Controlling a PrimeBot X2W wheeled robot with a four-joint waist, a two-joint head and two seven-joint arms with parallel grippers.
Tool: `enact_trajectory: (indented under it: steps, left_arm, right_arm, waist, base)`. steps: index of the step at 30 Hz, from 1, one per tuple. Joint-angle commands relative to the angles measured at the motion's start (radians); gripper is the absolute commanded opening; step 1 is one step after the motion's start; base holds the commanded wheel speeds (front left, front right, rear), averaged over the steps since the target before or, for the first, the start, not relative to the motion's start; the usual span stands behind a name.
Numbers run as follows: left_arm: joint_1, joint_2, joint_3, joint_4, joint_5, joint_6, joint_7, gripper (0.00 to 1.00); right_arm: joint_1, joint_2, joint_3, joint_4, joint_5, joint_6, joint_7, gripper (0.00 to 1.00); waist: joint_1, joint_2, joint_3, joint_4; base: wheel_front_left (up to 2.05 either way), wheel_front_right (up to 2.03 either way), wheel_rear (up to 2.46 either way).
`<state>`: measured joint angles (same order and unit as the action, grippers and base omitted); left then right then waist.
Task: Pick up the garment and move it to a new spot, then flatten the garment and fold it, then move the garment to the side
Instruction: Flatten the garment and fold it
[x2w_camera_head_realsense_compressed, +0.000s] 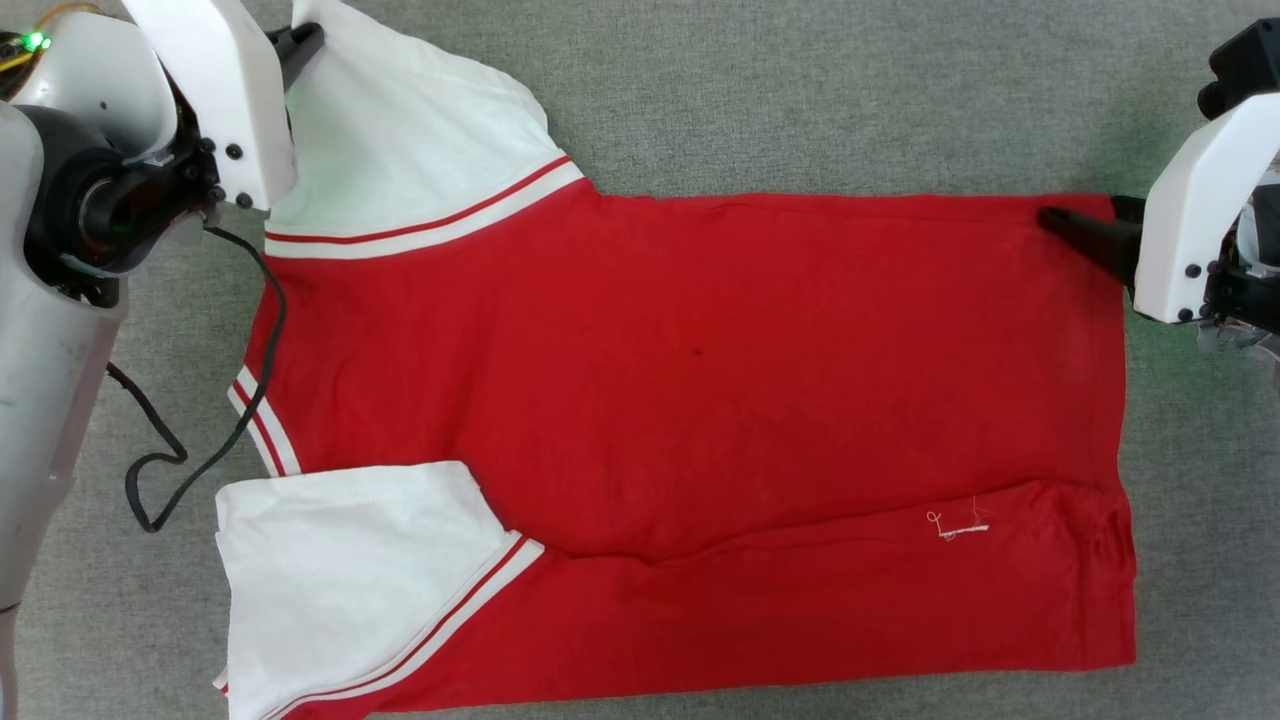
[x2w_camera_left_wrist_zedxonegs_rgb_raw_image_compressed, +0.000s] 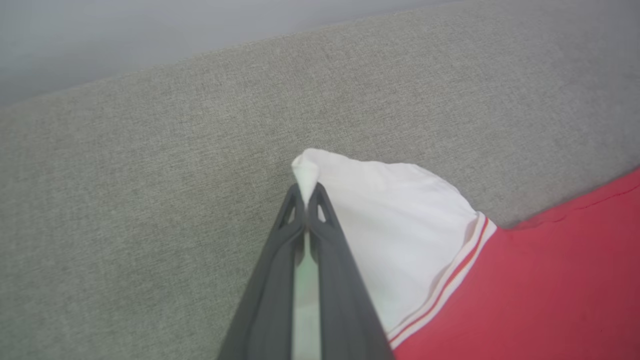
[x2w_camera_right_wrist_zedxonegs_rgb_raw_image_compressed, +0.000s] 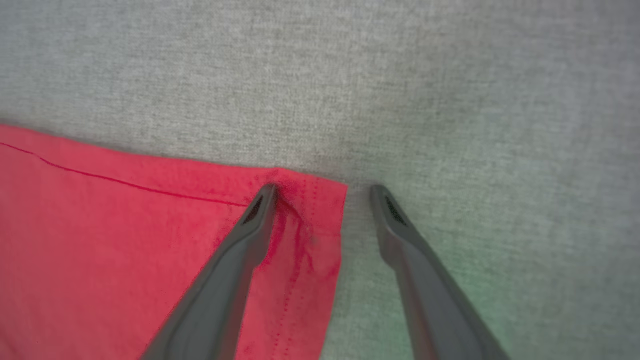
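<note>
The garment (x2w_camera_head_realsense_compressed: 700, 400) lies spread flat on the grey cloth surface, red body with white sleeves on the left and the hem on the right. No lettering shows on the side facing up. Its near edge is folded over in a long strip. My left gripper (x2w_camera_head_realsense_compressed: 305, 42) is at the far left corner, shut on the tip of the far white sleeve (x2w_camera_left_wrist_zedxonegs_rgb_raw_image_compressed: 390, 225), which bunches between the fingertips (x2w_camera_left_wrist_zedxonegs_rgb_raw_image_compressed: 305, 192). My right gripper (x2w_camera_right_wrist_zedxonegs_rgb_raw_image_compressed: 322, 190) stands open at the far hem corner (x2w_camera_right_wrist_zedxonegs_rgb_raw_image_compressed: 300, 220), one finger resting on the red cloth and the other on the grey surface.
A black cable (x2w_camera_head_realsense_compressed: 200, 440) hangs from my left arm and loops beside the collar's striped trim (x2w_camera_head_realsense_compressed: 265, 430). The grey surface (x2w_camera_head_realsense_compressed: 800, 100) stretches beyond the garment at the far side and to the right. A small white thread mark (x2w_camera_head_realsense_compressed: 960, 527) shows on the folded strip.
</note>
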<state>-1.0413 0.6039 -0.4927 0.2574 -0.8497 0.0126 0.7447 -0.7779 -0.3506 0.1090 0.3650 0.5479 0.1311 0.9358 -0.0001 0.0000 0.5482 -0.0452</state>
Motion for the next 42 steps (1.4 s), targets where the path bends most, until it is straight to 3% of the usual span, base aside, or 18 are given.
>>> enact_trajectory:
  steps: [1,9,18,28,30,36,40,41,42]
  left_arm:
    - [-0.006,-0.002,-0.003,0.0,0.002,-0.004,-0.008,0.0]
    - [0.014,-0.003,0.011,0.019,-0.016,-0.019,-0.047,0.0]
    - [0.145,0.013,0.062,0.001,-0.063,-0.026,-0.146,0.0]
    - [0.539,0.051,0.145,-0.137,-0.146,0.05,-0.293,0.0]
    - [0.685,0.06,0.167,-0.188,-0.169,0.088,-0.326,0.0]
    - [0.905,0.04,0.173,-0.242,-0.218,0.136,-0.358,0.0]
    - [1.008,0.006,0.139,-0.239,-0.246,0.14,-0.349,0.0]
    - [1.021,-0.006,0.133,-0.233,-0.253,0.137,-0.352,0.0]
    - [1.032,-0.012,0.134,-0.221,-0.254,0.141,-0.363,0.23]
  right_arm:
    - [0.056,0.035,0.036,0.067,-0.004,-0.001,0.046,0.0]
    - [0.028,0.015,0.033,0.019,-0.001,-0.001,0.032,0.0]
    - [0.065,-0.03,0.0,-0.074,0.004,-0.001,-0.044,0.0]
    - [0.309,-0.025,-0.054,-0.146,0.033,-0.001,-0.073,0.0]
    - [0.398,-0.008,-0.078,-0.163,0.043,-0.001,-0.088,0.0]
    - [0.529,0.024,-0.125,-0.163,0.039,-0.001,-0.141,0.0]
    - [0.611,0.047,-0.149,-0.135,0.013,-0.001,-0.208,0.0]
    - [0.632,0.057,-0.15,-0.127,0.01,-0.001,-0.224,0.15]
    - [0.645,0.063,-0.155,-0.12,0.008,-0.001,-0.243,0.46]
  waist:
    - [0.0001,0.0,0.002,0.002]
    - [0.0001,0.0,-0.025,-0.002]
    - [0.0001,0.0,-0.144,0.01]
    - [0.0001,0.0,-0.331,0.039]
    - [0.0001,0.0,-0.365,0.044]
    - [0.0001,0.0,-0.398,0.044]
    - [0.0001,0.0,-0.406,0.044]
    - [0.0001,0.0,-0.409,0.044]
    - [0.0001,0.0,-0.411,0.044]
  base:
    - [0.0,0.0,0.0]
    - [0.0,0.0,0.0]
    - [0.0,0.0,0.0]
    - [0.0,0.0,0.0]
    - [0.0,0.0,0.0]
    - [0.0,0.0,0.0]
    - [0.0,0.0,0.0]
    - [0.0,0.0,0.0]
    - [0.0,0.0,0.0]
